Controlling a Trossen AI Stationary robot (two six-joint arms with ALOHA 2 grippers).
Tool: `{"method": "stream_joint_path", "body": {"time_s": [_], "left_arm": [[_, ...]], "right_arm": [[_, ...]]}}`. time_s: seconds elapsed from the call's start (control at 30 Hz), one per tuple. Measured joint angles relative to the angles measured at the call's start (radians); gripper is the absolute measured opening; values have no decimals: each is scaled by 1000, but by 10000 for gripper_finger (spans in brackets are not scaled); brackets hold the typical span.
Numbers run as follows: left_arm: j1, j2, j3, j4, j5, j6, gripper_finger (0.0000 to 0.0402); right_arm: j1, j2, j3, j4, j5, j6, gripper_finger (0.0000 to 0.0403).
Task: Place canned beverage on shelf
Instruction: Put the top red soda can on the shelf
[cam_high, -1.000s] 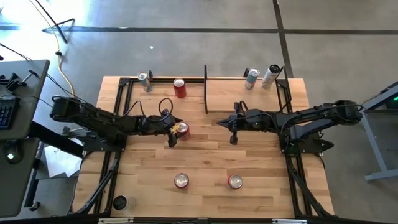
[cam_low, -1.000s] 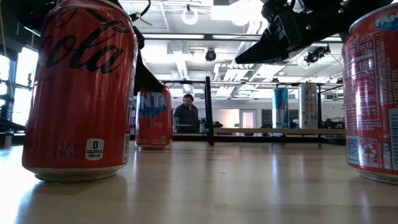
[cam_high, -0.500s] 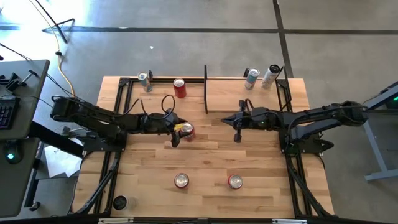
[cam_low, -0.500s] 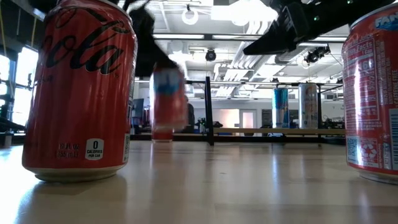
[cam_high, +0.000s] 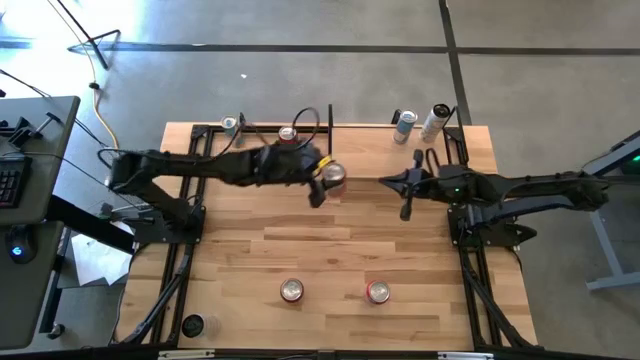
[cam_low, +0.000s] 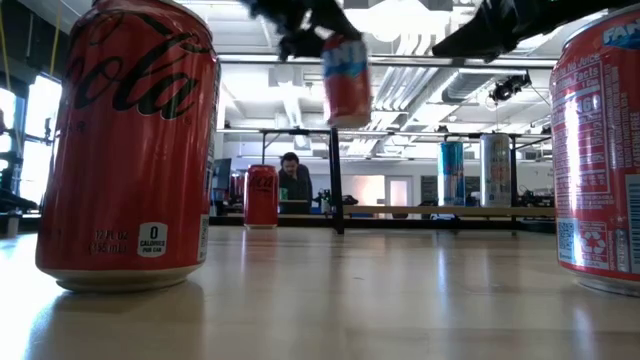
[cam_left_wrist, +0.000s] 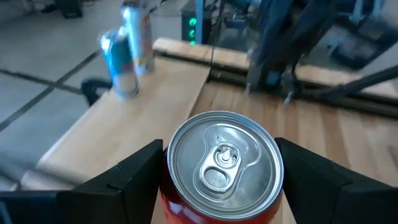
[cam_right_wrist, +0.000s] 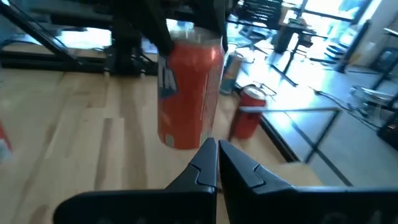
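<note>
Holding an orange-red soda can (cam_high: 333, 177) in my left gripper (cam_high: 322, 180), I have my fingers (cam_left_wrist: 118, 186) clamped on either side of its body, with the silver top and pull tab facing my wrist camera. The can is up off the table (cam_high: 330, 240); from the low view it hangs in the air, well above the wood. I take the black divider panel (cam_high: 331, 143) as my landmark: the can hangs just beside it, level with its near end. On my side of the divider, a red cola can (cam_high: 289, 134) stands on the table (cam_high: 260, 140), and farther from the divider sits a small silver can (cam_high: 231, 125). On the other side of the divider stand a blue and silver can (cam_high: 404, 124) and a taller pale can (cam_high: 436, 122), close together. My right gripper (cam_high: 408, 196) waits over the table, also on the far side of the divider, its fingers (cam_right_wrist: 208, 162) pressed together and holding nothing. Well away from the divider, toward the front of the table, stand two more red cans (cam_high: 291, 291) (cam_high: 378, 292). A person (cam_low: 291, 180) shows in the room beyond the shelf.
</note>
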Motion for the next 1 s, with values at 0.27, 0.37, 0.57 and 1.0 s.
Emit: {"method": "stream_joint_path", "body": {"time_s": [0.27,0.37,0.57,1.0], "left_arm": [[71,260,348,-127,45,60,260],[99,351,449,-139,53,67,260],[147,541,623,-174,91,49,260],[185,730,722,-84,87,-20,260]], "right_arm": [[0,-106,0,-82,55,2,0],[0,-128,0,-107,87,20,0],[0,-148,0,-149,146,52,0],[0,-147,0,-160,165,57,0]]}}
